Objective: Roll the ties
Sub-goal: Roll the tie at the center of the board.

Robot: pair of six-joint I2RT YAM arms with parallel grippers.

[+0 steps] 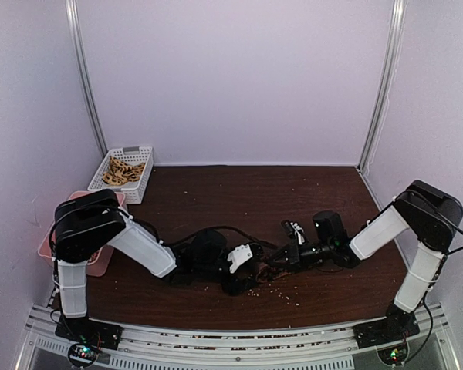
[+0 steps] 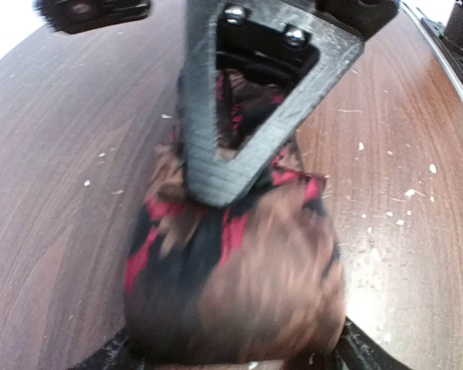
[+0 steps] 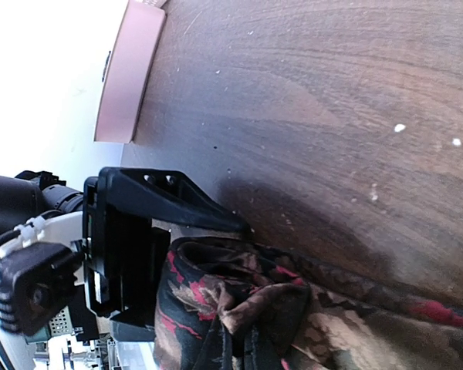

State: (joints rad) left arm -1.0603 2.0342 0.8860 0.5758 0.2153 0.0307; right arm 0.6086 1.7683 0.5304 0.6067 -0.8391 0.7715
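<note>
One tie (image 2: 247,285), brown and black with red marks, lies bunched near the table's front middle (image 1: 261,274). In the left wrist view it fills the gap between the wide-apart jaws of my left gripper (image 2: 231,354), blurred by motion. My right gripper (image 1: 278,262) meets it from the right. Its dark triangular finger (image 2: 216,177) presses down on the far end of the bundle, shut on the fabric. In the right wrist view the tie (image 3: 293,308) is heaped at the bottom, with the left gripper's black finger (image 3: 154,200) against it. The right gripper's own fingertips show at the bottom edge.
A white basket (image 1: 143,185) at the back left holds several rolled ties (image 1: 123,171). A pink tray (image 1: 100,266) sits at the left edge beside the left arm. Pale crumbs (image 1: 282,293) dot the dark wooden table (image 1: 293,200).
</note>
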